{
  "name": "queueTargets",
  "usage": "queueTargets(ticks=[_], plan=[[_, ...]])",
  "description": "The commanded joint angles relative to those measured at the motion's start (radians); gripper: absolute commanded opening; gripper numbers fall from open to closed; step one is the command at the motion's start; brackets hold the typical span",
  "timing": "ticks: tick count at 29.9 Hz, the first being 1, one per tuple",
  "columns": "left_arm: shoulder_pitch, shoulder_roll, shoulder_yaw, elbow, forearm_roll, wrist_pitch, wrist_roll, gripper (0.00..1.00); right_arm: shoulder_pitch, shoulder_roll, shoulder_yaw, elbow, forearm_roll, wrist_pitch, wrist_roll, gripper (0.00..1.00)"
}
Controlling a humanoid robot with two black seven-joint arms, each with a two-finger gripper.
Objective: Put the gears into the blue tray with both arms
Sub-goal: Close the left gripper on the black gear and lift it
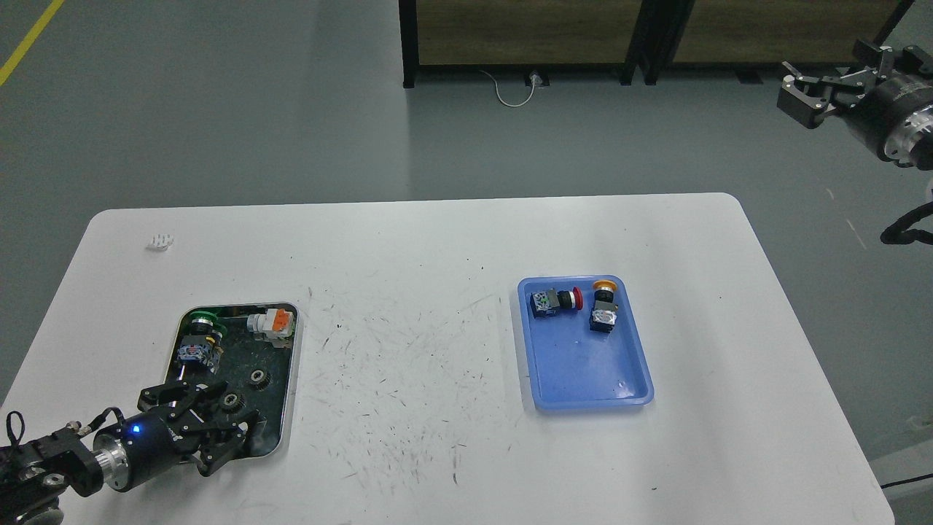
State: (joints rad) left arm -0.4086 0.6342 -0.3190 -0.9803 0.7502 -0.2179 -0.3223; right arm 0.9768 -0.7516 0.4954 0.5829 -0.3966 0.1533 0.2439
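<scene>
Two black gears lie in the steel tray [293, 364] at the near left: one gear [232, 399] just past my left gripper's fingers, the other gear [258, 376] slightly farther right. My left gripper [219, 417] hovers low over the tray's near end, open, with nothing between its fingers. The blue tray [583, 368] sits right of centre and has no gears in it. My right gripper [820, 87] is raised high at the far right, beyond the table, open and holding nothing.
A red-capped switch [554, 300] and a yellow-capped switch [603, 310] lie at the blue tray's far end. The steel tray also holds a green-capped switch [197, 343] and an orange-and-white part [271, 322]. A small white piece [160, 241] lies far left.
</scene>
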Motion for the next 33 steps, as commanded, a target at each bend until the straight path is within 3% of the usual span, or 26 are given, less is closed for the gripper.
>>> queueTargets(ticks=[1,19,25,33], plan=[[-0.001,-0.001,0.0,0.0,-0.006,0.0,0.0,0.61,-0.001,0.002,0.0,0.0,-0.004,-0.003,0.0,1.0],[-0.015,0.005,0.0,-0.003,-0.014,-0.009,0.02,0.19,-0.001,-0.002,0.0,0.0,-0.004,-0.005,0.0,1.0],[-0.027,0.028,-0.025,-0.018,-0.029,-0.027,0.016,0.19,-0.001,-0.003,0.0,0.002,-0.004,-0.005,0.0,1.0],[-0.153,0.071,-0.025,-0.047,-0.068,-0.092,0.031,0.19,-0.004,-0.003,-0.001,0.0,-0.005,-0.008,0.0,1.0]])
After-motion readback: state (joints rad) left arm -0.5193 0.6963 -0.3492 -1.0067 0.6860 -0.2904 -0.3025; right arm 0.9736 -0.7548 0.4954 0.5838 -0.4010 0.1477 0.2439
